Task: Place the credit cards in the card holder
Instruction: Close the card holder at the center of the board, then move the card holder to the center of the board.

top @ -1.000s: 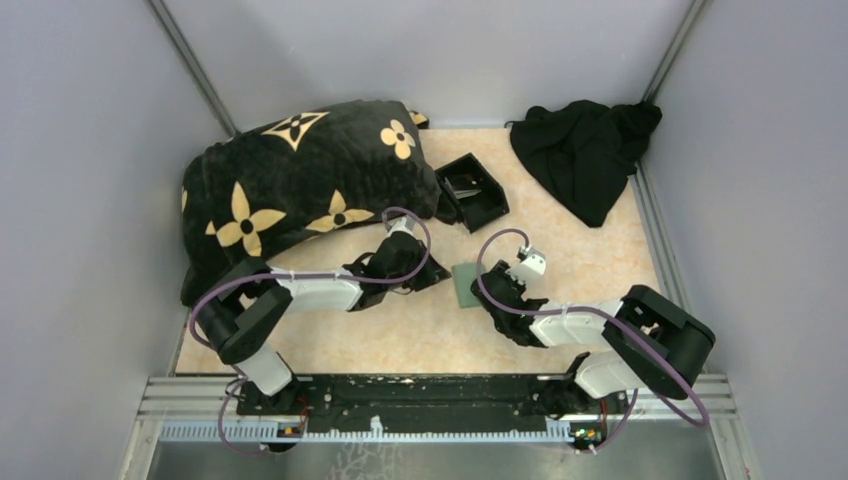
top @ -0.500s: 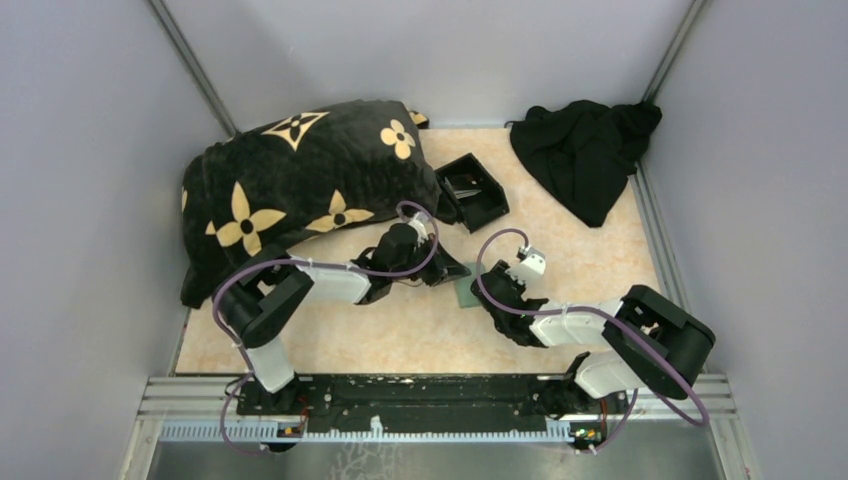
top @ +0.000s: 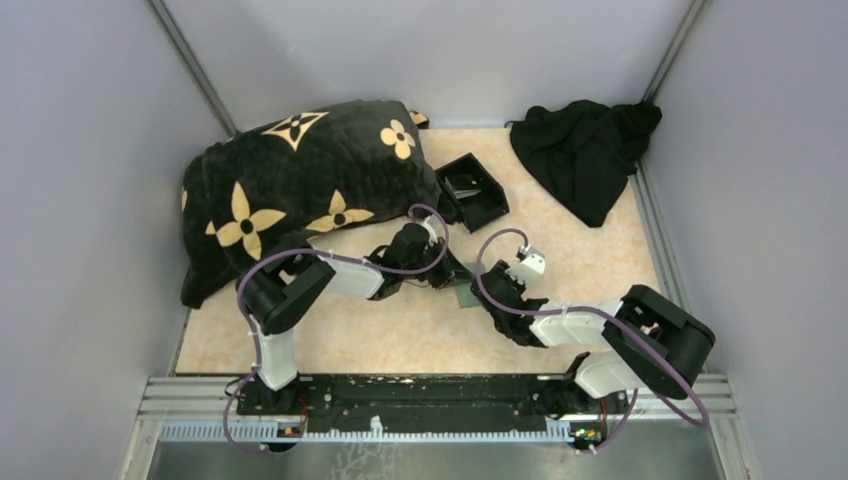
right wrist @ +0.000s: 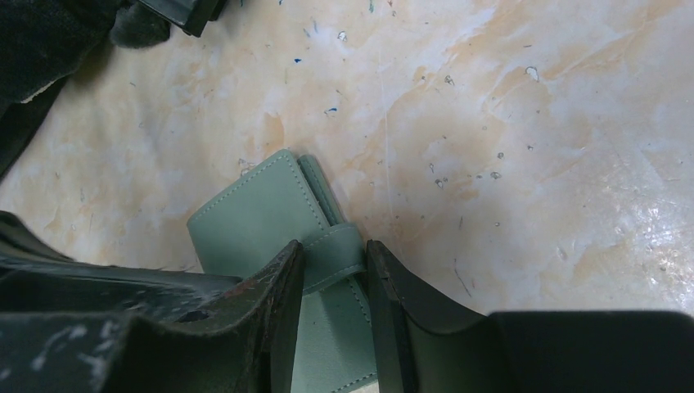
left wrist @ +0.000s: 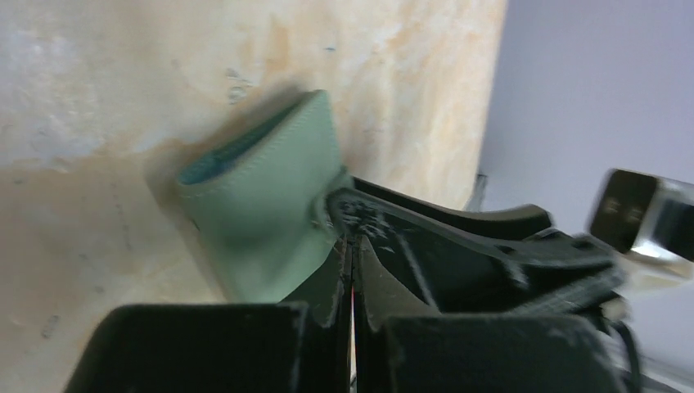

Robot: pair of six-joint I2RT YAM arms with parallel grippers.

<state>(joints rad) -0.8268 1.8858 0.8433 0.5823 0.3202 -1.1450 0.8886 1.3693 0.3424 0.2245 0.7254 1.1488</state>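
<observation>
Left pincer (left wrist: 350, 246) is pressed together, its tips above the face of the holder (left wrist: 262, 213). Whether a card sits between them I cannot tell. Right pincer (right wrist: 334, 264) pinches the holder's strap, keeping it flat on the worktop (right wrist: 532, 123) near the middle. No card shows in a pocket, so loading looks barely begun. Both forearms lie low and reach inward, elbows out.
</observation>
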